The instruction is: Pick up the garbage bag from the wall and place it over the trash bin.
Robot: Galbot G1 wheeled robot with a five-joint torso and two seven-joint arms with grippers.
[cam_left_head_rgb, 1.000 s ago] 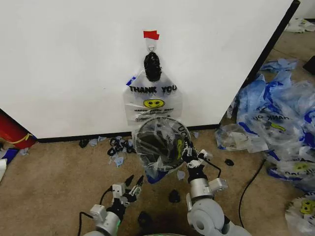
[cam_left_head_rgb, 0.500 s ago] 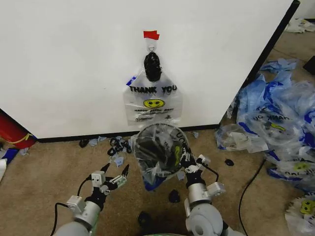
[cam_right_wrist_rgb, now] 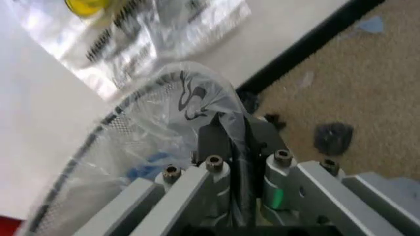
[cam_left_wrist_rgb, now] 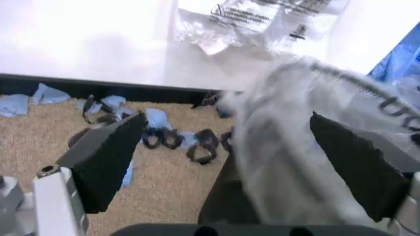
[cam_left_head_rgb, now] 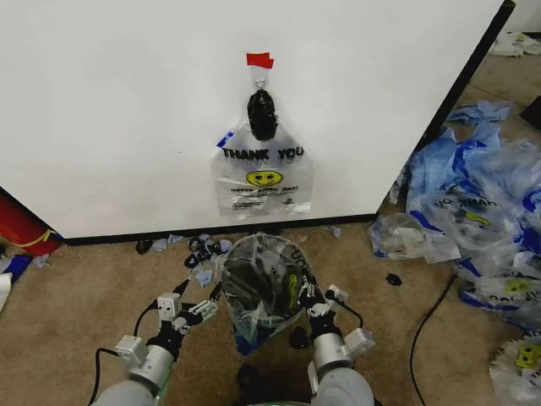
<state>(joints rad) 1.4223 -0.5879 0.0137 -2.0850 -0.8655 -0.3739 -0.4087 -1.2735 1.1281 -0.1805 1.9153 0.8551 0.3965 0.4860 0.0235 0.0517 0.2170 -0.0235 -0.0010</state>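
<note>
A see-through "THANK YOU" garbage bag [cam_left_head_rgb: 262, 173] with a yellow smiley hangs from a hook under red tape on the white wall [cam_left_head_rgb: 118, 110]. In front of it, the black wire-mesh trash bin [cam_left_head_rgb: 254, 283] is tilted, with a second clear plastic bag draped over it. My right gripper [cam_left_head_rgb: 306, 296] is shut on the bin's right rim, pinching mesh and plastic together [cam_right_wrist_rgb: 226, 140]. The left gripper [cam_left_head_rgb: 197, 309] is open just left of the bin. In the left wrist view the plastic-covered bin [cam_left_wrist_rgb: 288, 152] lies partly between its spread pads [cam_left_wrist_rgb: 108, 157].
A heap of blue and clear plastic bags [cam_left_head_rgb: 482, 203] covers the carpet on the right, with a black cable [cam_left_head_rgb: 431, 313] beside it. Blue scraps and black lumps [cam_left_head_rgb: 199, 249] lie along the wall's base. A red object [cam_left_head_rgb: 21, 224] sits at far left.
The right gripper has drawn the bin back from the wall, toward me and slightly left. The left gripper swung out to the left, then held there, open.
</note>
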